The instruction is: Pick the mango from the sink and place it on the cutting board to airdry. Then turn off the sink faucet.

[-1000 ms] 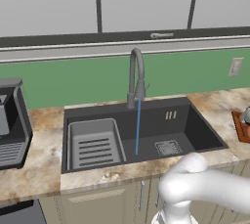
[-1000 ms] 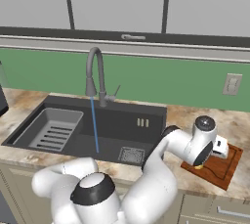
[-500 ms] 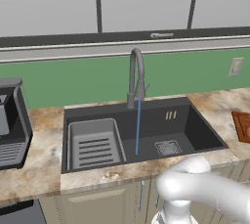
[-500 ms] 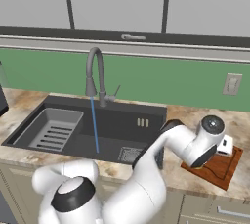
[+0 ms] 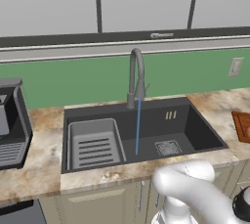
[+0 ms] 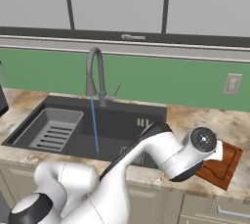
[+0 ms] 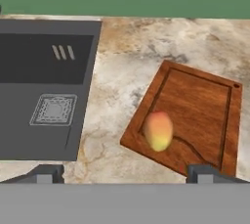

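Note:
The mango [image 7: 158, 130], orange with a reddish top, lies on the near left part of the cutting board [image 7: 200, 105], a reddish-brown wooden board on the counter to the right of the sink [image 7: 29, 54]. My gripper [image 7: 124, 175] hangs above the board, open, its two fingertips [image 7: 46, 174] wide apart and holding nothing. In the right base view my hand hovers over the cutting board [image 6: 223, 167]. The sink faucet [image 5: 136, 76] stands behind the dark sink [image 5: 195, 125], and a thin blue stream of water [image 5: 138, 127] runs from its spout. The sink faucet [image 6: 95, 74] shows its small side lever [image 6: 116, 92].
A grey ribbed rack tray [image 5: 95, 145] fills the left part of the basin and a square drain grate [image 5: 167, 147] lies right of the stream. A dark coffee machine [image 5: 12, 120] stands on the left counter. A wall outlet [image 6: 232, 83] sits above the board.
My hand has lifted away from the cutting board and left the left base view. The jaws spread slightly wider. The water keeps running.

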